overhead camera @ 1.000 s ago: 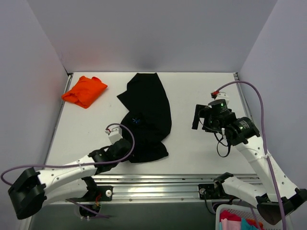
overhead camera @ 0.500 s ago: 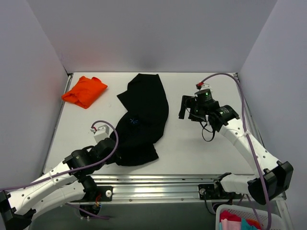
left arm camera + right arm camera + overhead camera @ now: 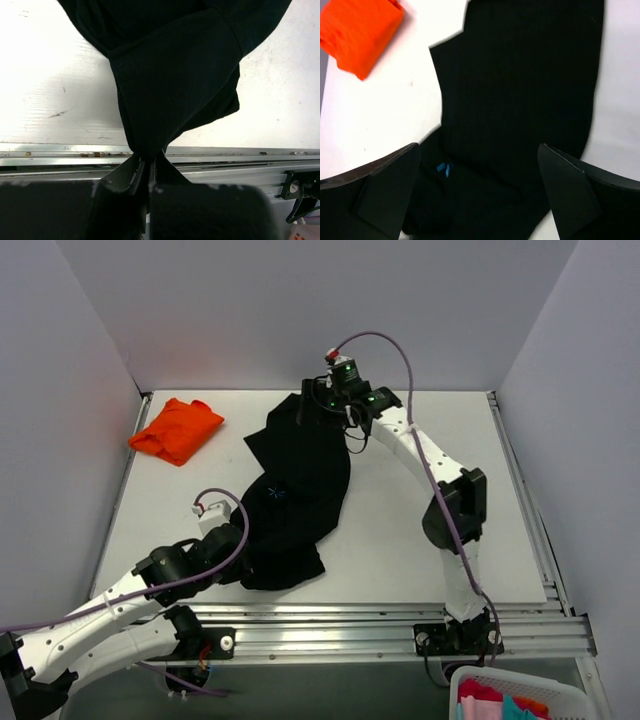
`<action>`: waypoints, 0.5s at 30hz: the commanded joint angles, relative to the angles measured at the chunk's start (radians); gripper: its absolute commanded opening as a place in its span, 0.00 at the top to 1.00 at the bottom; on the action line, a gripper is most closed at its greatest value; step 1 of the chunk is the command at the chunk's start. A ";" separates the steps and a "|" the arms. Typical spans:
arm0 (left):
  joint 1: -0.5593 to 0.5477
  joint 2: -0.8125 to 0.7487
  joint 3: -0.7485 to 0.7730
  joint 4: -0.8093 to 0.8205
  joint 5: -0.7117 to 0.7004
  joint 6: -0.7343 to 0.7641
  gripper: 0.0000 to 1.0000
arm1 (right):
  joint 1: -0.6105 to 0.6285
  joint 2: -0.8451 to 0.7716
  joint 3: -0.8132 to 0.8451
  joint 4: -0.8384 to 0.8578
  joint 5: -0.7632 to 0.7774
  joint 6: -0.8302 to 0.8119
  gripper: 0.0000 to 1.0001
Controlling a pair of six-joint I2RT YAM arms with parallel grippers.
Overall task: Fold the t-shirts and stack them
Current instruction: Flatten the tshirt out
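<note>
Black shirt [image 3: 300,480]: it is lying crumpled in the middle of the table [image 3: 420,530], stretching from the far edge down toward the near edge. A small blue mark is showing on the cloth near its middle.
Black shirt and left gripper [image 3: 243,562]: the near end of the shirt is sitting between the fingers of this gripper, close to the near edge of the table.
Left gripper, state: the jaws are pressing together on a bunched corner of the black shirt [image 3: 175,85]. In the left wrist view the cloth is fanning out from the pinch [image 3: 148,162], and it is lying over the white table just beyond the rail [image 3: 225,160].
Black shirt and right gripper [image 3: 318,406]: this gripper is hanging over the far end of the shirt, pointing down at it. I cannot tell if it is touching the cloth.
Right gripper, state: the jaws are standing wide apart and are holding nothing. In the right wrist view the black shirt [image 3: 520,100] is filling the space below the gripper [image 3: 479,150].
Orange shirt [image 3: 177,430]: it is lying folded in the far left corner of the table, well apart from the black shirt and from both grippers. In the right wrist view it [image 3: 360,35] is showing at the upper left.
Basket [image 3: 500,700]: it is standing off the table at the near right, with coloured cloth inside.
</note>
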 commanded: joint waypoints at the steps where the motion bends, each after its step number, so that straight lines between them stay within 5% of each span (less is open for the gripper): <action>1: -0.007 0.011 0.044 0.025 0.038 0.016 0.98 | 0.008 0.191 0.240 -0.069 -0.067 -0.013 0.00; 5: -0.009 0.007 0.033 0.058 0.061 0.016 0.98 | 0.026 0.381 0.500 -0.051 -0.151 0.053 0.01; 15: 0.004 0.037 0.028 0.101 0.142 0.081 0.98 | 0.175 0.621 0.526 0.441 -0.408 0.367 0.01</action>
